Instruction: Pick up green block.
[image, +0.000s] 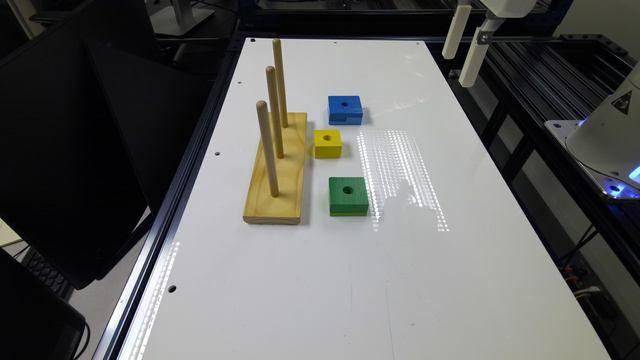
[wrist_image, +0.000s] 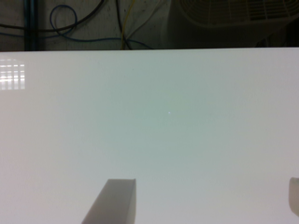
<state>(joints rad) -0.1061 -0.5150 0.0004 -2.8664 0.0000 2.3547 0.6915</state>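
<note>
The green block (image: 348, 196) lies flat on the white table (image: 380, 280), a square dark-green piece with a round centre hole and a lighter bottom layer. It sits just to the exterior view's right of the wooden peg base. My gripper (image: 465, 47) hangs high over the table's far right edge, well away from the block. In the wrist view the gripper (wrist_image: 205, 196) is open, its two fingertips (wrist_image: 114, 200) wide apart above bare table with nothing between them.
A wooden base (image: 277, 170) with three upright pegs stands left of the blocks. A yellow block (image: 328, 143) and a blue block (image: 345, 109) lie beyond the green one. The robot's base (image: 607, 135) is at the right edge. Dark monitors (image: 75, 150) stand left of the table.
</note>
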